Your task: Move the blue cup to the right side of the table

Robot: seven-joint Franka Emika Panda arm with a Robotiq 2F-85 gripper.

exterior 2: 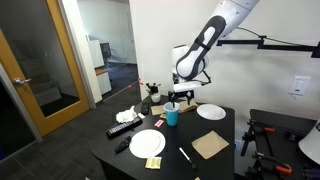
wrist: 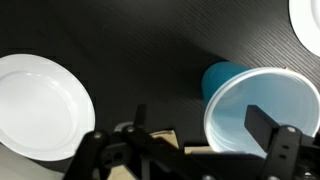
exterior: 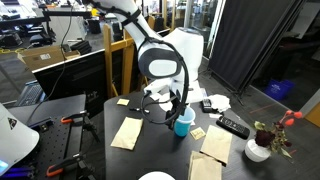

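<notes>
Underneath everything lies the table [exterior: 160, 150], a dark black top with a rounded edge, strewn with tan paper pieces [exterior: 127, 132], a black remote [exterior: 232, 126] and a white vase of red flowers [exterior: 258, 150] near one corner. In an exterior view, a round white plate [exterior 2: 147, 142] sits toward the front and a second plate [exterior 2: 211, 111] lies farther back. A black side bench with clamps [exterior: 50, 112] stands beside the table. The room looks like an office or lab: a wood-framed glass door [exterior 2: 30, 70], pale walls, and a dark curtain [exterior: 245, 45] behind the arm. Any lettering on the remote is too small to read.

The blue cup [exterior: 184, 122] stands upright on the table near its middle; in an exterior view it sits between the two plates [exterior 2: 172, 116]. The gripper [exterior: 178, 103] hangs directly above it, pointing down. In the wrist view the gripper [wrist: 200, 118] is spread wide: one finger [wrist: 265, 125] shows over the cup's [wrist: 255, 100] round mouth, the other finger [wrist: 140, 115] is outside the wall on the plate side. It is released, gripping nothing. Whether either finger touches the rim cannot be told.
</notes>
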